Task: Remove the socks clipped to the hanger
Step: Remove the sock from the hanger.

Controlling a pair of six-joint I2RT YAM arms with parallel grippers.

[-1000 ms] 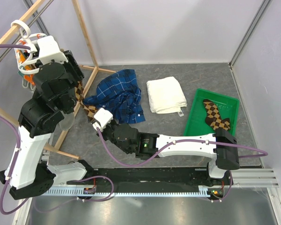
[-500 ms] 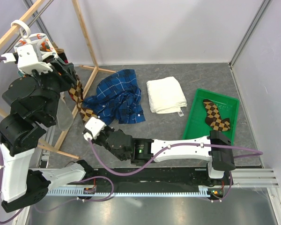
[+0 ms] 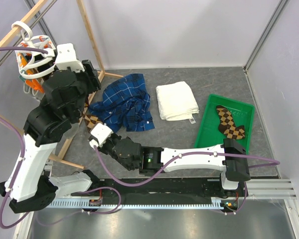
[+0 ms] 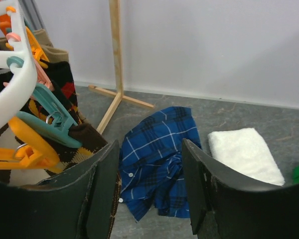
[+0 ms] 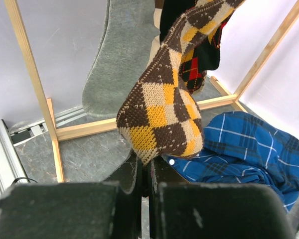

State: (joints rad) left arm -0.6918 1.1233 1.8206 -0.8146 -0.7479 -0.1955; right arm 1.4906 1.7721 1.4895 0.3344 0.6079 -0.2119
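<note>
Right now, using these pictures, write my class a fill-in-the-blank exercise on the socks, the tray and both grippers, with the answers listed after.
1. Exactly ____ argyle sock lies in the green tray.
2. The right gripper is ____ on the toe of the hanging argyle sock.
3. The folded white ____ lies between the blue plaid shirt and the green tray.
4. Beside the white hanger, the left gripper is ____.
Answers: one; shut; towel; open.

From above and behind we overlook the whole table (image 3: 219, 82). Our left wrist faces the back wall (image 4: 214, 45) beside the hanger (image 4: 12, 84). Our right wrist looks close-up at the argyle sock (image 5: 164, 119). All three share the blue plaid shirt (image 3: 124, 102).
</note>
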